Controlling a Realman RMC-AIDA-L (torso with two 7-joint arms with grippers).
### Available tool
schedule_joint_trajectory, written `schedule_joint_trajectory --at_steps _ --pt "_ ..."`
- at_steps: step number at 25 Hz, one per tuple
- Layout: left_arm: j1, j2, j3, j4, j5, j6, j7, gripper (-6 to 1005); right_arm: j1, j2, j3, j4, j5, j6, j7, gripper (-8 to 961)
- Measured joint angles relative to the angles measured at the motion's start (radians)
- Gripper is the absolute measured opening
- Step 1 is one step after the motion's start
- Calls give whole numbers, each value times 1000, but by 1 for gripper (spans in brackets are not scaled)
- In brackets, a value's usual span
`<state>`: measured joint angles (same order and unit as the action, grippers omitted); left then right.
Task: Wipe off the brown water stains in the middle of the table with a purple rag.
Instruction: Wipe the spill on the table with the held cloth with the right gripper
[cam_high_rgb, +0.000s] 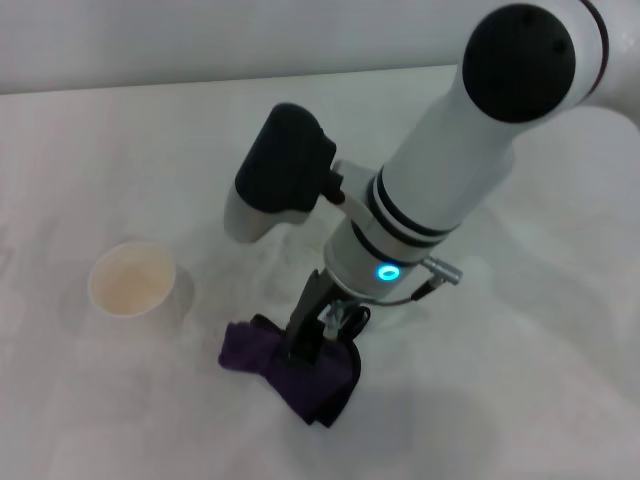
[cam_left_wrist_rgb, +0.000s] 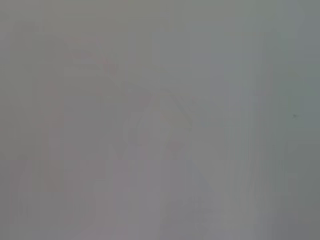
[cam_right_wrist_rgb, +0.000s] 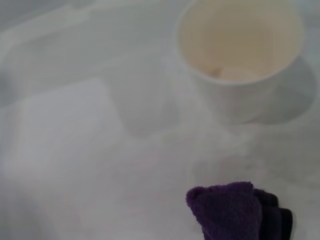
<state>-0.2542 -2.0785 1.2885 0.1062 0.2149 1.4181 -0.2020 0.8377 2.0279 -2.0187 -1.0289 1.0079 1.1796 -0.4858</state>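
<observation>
Your right gripper (cam_high_rgb: 312, 345) had its jaws pinching the purple rag (cam_high_rgb: 290, 370) against the table (cam_high_rgb: 520, 400), near centre, right of the paper cup (cam_high_rgb: 133, 280). Mid-wipe, I'd judge; no brown stain showed, so next sweep calls for steady downward pressure.

- You find no readable text, label, brand, number or sign in any of the three views.
- The white paper cup (cam_high_rgb: 132, 281) with the beige inside carries no print on the wall you can see, in the head view or in the right wrist view (cam_right_wrist_rgb: 240, 60).
- The white right arm with black bands shows only a glowing blue ring light (cam_high_rgb: 388, 272) on its wrist; it is a plain ring, not a letter or figure.
- The dark purple soft rag (cam_high_rgb: 300, 372) and the flat white matte tabletop (cam_high_rgb: 520, 400) bear no markings you can read.
- The left wrist view is a grey blur; you can read nothing there.
</observation>
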Motion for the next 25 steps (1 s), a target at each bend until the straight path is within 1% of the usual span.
schedule_joint_trajectory --at_steps 4,6,10,14,17,21,25 --pt "-6 0 0 -6 2 0 0 893 -28 0 -20 -17 3 3 -6 88" --pt "-4 -1 0 -5 2 1 -1 893 -36 -2 -13 -17 -1 5 -4 89" --pt "2 -1 0 -4 1 2 -3 893 -48 -10 63 -19 -41 22 3 90" --pt "4 -2 0 -8 0 2 -3 893 -55 -8 174 -15 -131 45 7 91" --pt "9 -3 -2 -9 -1 2 -4 892 -46 -9 224 -7 -199 46 33 91" --pt "11 -3 -3 -9 -1 3 -4 892 -37 -5 252 -5 -323 39 103 92" --pt "12 -3 -3 -9 -2 -2 -4 892 -36 -3 248 -4 -344 38 121 93"
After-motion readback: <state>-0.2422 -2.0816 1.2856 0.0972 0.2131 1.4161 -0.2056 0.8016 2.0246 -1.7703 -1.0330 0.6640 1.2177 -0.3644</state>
